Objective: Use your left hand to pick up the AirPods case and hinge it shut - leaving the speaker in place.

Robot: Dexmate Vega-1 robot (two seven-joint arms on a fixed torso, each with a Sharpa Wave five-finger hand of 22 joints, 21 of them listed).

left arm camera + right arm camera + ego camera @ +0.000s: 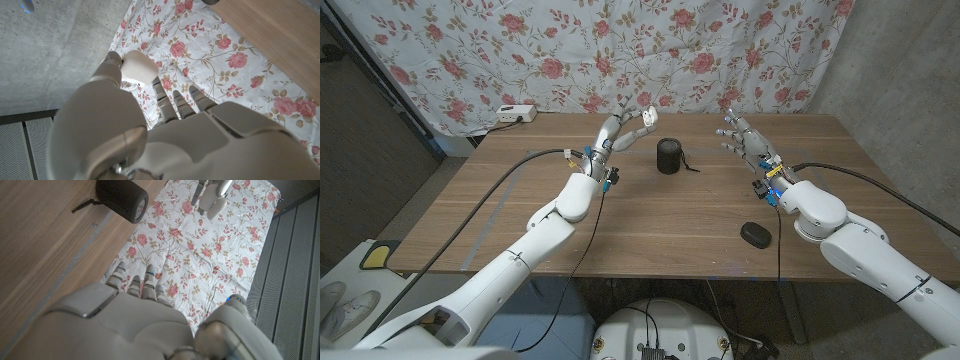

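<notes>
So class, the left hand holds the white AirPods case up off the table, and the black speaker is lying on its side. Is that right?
Not quite. The left hand does hold the AirPods case up, but the head view shows the black speaker standing upright on the table, not on its side.

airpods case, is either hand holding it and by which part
The left hand holds the white AirPods case up off the table, pinched at its sides between thumb and fingers. The right hand holds nothing.

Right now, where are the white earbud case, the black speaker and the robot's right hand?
earbud case (649, 117): head view, its white body, held in the left hand.
speaker (668, 156): head view, its side.
right hand (748, 144): head view, its middle.
</notes>
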